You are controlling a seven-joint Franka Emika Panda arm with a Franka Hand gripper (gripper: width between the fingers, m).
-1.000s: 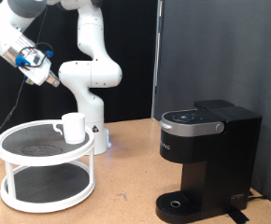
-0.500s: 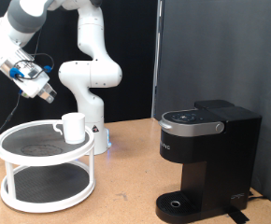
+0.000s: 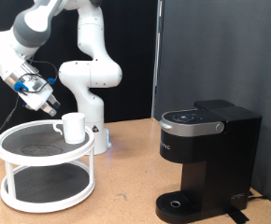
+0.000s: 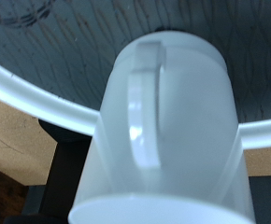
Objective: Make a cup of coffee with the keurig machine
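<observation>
The jaws (image 3: 53, 109) hang just above the top tier of the white two-tier stand (image 3: 14, 149), and I cannot tell how far they are parted; nothing shows between them. Nearest to them is the cup (image 3: 73, 127), a plain white mug standing upright on that top tier, just beside and slightly below them. Seen from the hand, the cup (image 4: 168, 140) fills most of the picture, its handle (image 4: 143, 112) turned toward the jaws, with the dark ribbed shelf surface (image 4: 61, 56) and white rim behind it. Well apart from the jaws, across the wooden tabletop (image 3: 126, 182), stands the keurig machine (image 3: 206, 163) with its lid down.
</observation>
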